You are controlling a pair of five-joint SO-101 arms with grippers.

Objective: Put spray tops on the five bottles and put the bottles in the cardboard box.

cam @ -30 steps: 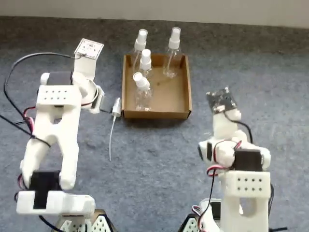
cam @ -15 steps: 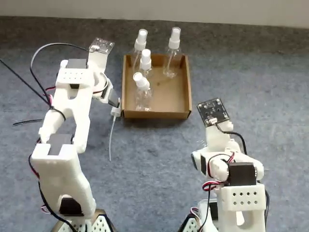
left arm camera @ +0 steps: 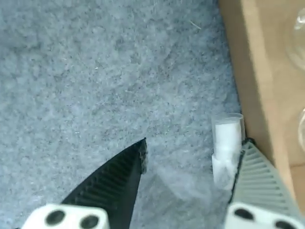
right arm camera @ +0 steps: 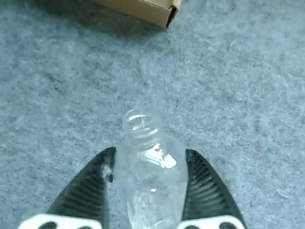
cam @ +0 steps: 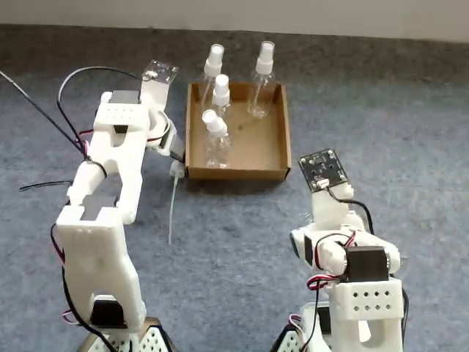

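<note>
Count: 5 bottles, 1 loose spray top, 1 box, 2 arms.

- Four capped bottles [cam: 218,145] are in the cardboard box [cam: 234,174], all clear with white spray heads: two at the far wall, one mid-left, one front-left.
- The fifth bottle [right arm camera: 148,176] is clear with a bare, open threaded neck. The right gripper [right arm camera: 148,153] is clamped on its body over the carpet, near a box corner.
- The spray top [cam: 175,170] lies on the carpet just beside the box's left wall. Its dip tube [cam: 171,213] trails away from the box, toward the arm bases.
- The left gripper [left arm camera: 195,145] has its jaws apart, straddling the spray top head. The head sits against the grey finger [left arm camera: 255,181], and the black finger is well clear of it.

Surface: grey-blue carpet [cam: 242,257] with a darker band along the far edge. Beyond that is a pale strip of wall [cam: 330,15].
</note>
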